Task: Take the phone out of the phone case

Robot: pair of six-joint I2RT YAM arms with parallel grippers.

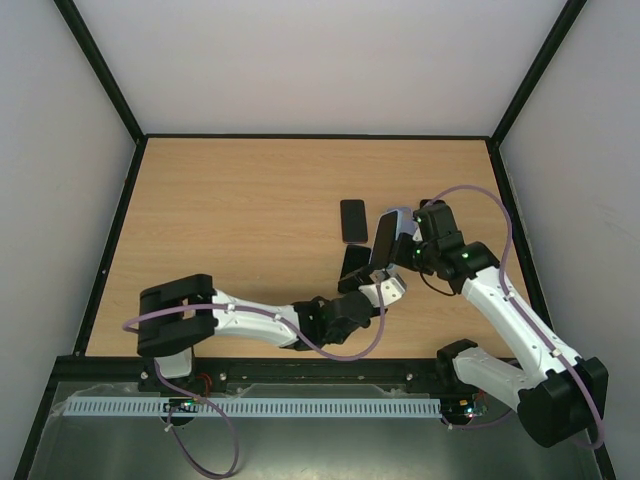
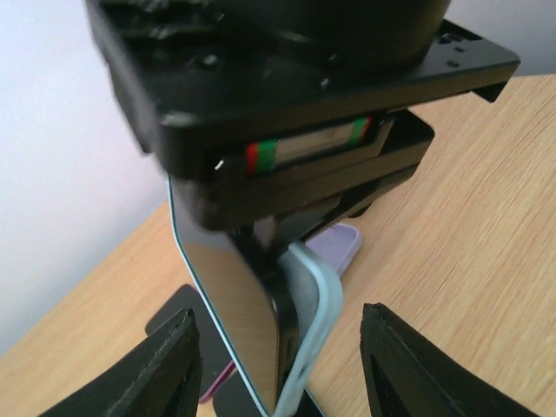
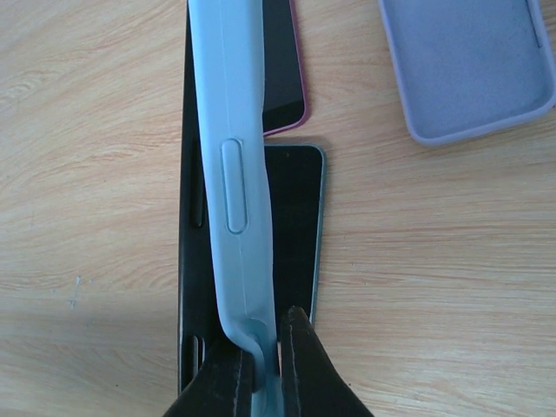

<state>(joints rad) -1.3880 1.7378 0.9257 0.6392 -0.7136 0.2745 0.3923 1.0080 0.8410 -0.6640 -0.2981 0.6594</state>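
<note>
Right wrist view: the right tool (image 3: 265, 352) is pressed together on the rim of the pale blue phone case (image 3: 234, 174), held on edge above the worktop (image 3: 87, 217)
The phone (image 2: 230, 317) sits in that case, its dark glass face turned outward and its black edge showing beside the blue rim. The left tool (image 2: 278, 347) is spread, one finger on either side of phone and case, with a gap at each side, so it grips nothing. Flat on the worktop below lie a dark phone with a teal rim (image 3: 295, 226), another with a pink rim (image 3: 282, 69) partly behind the case, and a lilac case (image 3: 469, 69), hollow side up, off to one side
</note>
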